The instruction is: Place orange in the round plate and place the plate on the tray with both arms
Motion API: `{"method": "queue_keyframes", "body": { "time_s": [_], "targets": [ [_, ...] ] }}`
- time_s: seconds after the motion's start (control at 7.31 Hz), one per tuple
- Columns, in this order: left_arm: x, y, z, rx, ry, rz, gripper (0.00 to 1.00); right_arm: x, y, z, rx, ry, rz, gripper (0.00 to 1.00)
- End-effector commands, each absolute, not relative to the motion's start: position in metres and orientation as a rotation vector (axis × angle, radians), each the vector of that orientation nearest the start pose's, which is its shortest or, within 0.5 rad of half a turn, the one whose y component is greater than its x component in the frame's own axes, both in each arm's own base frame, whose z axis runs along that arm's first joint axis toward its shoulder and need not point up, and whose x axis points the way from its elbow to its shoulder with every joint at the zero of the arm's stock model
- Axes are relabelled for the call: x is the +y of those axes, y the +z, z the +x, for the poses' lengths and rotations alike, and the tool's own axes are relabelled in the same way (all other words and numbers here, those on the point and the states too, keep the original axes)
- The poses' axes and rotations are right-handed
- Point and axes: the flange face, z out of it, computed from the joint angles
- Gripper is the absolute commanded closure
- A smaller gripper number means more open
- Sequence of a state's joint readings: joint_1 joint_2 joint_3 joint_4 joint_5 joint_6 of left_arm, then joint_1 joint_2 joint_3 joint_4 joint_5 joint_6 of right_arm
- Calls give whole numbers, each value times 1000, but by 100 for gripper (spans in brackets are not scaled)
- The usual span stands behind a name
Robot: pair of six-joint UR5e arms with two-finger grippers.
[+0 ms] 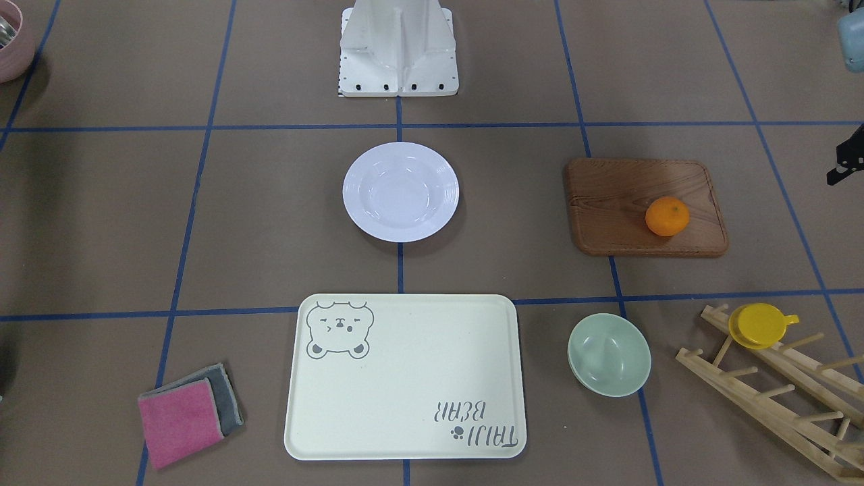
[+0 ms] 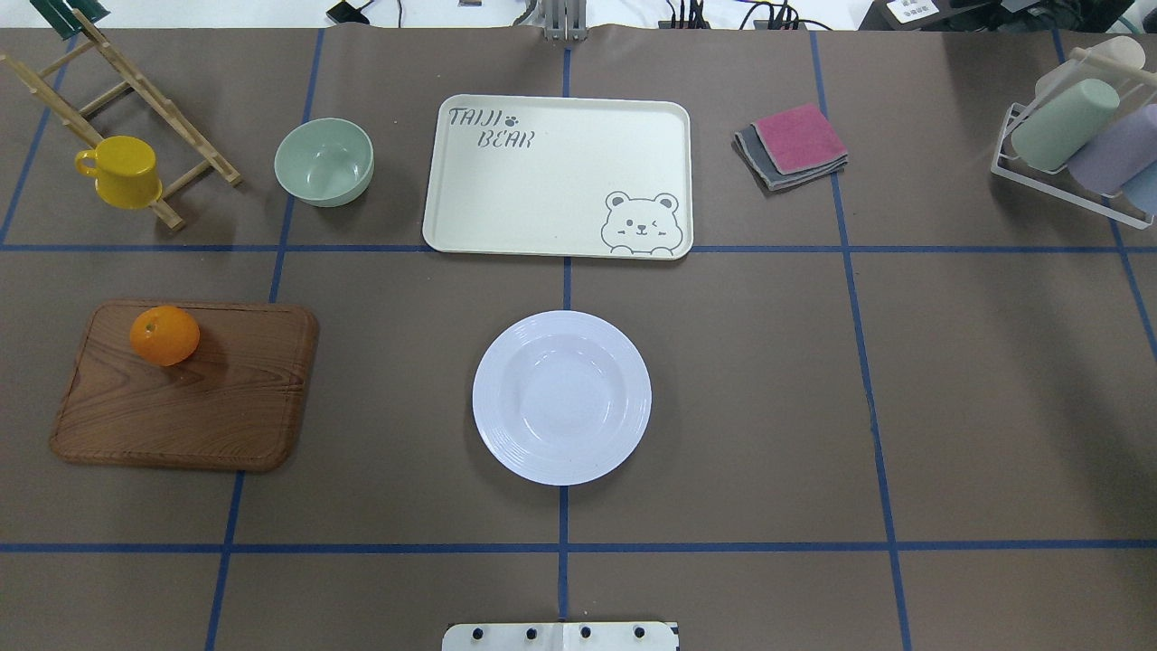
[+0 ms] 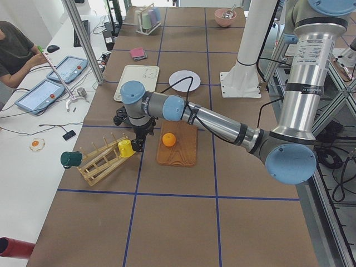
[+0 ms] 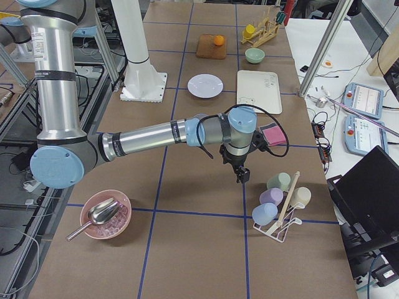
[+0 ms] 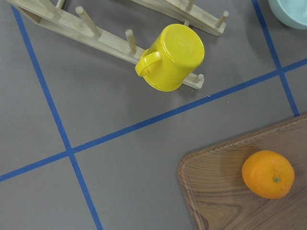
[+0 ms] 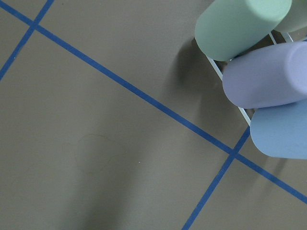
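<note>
The orange (image 2: 164, 335) lies on a brown wooden board (image 2: 181, 407) at the robot's left; the left wrist view shows the orange (image 5: 268, 174) at lower right. The white round plate (image 2: 561, 398) sits bare at the table's middle. Beyond it lies the cream bear tray (image 2: 551, 172), with nothing on it. My left gripper (image 3: 136, 146) hangs above the table between the board and a wooden rack; I cannot tell whether it is open or shut. My right gripper (image 4: 240, 175) hovers far to the right near a cup rack, state likewise unclear.
A pale-green bowl (image 2: 324, 162) stands left of the tray. A yellow cup (image 2: 120, 171) hangs on the wooden rack (image 2: 136, 99). Folded pink and grey cloths (image 2: 794, 145) lie right of the tray. Pastel cups (image 2: 1085, 136) fill a wire rack. A person (image 3: 14, 53) sits beside the table.
</note>
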State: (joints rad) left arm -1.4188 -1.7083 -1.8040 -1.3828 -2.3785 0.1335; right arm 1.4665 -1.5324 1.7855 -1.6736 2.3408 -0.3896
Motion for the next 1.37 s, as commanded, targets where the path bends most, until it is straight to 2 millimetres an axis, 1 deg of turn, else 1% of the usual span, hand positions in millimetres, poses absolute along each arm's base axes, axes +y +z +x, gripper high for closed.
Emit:
{"method": "queue_keyframes", "body": {
  "time_s": [0.0, 0.14, 0.41, 0.55, 0.82, 0.96, 1.09, 1.23],
  "targets": [
    [-537, 493, 21, 809, 335, 158, 1, -509, 545, 11, -750, -526, 254, 0],
    [-540, 492, 20, 769, 334, 162, 1, -509, 545, 11, -751, -526, 254, 0],
    [-540, 495, 17, 744, 332, 164, 1, -509, 544, 11, -752, -528, 256, 0],
    [-537, 482, 17, 745, 342, 189, 1, -509, 545, 11, -753, -526, 254, 0],
    [-536, 481, 16, 744, 345, 192, 1, -509, 544, 11, -752, -527, 256, 0],
    [-535, 478, 15, 742, 352, 203, 1, -507, 545, 10, -762, -526, 254, 0],
    [-534, 470, 15, 739, 359, 221, 1, -505, 546, 9, -778, -524, 251, 0],
    [-533, 468, 15, 744, 360, 221, 1, -505, 545, 9, -779, -525, 253, 0]
  ]
}}
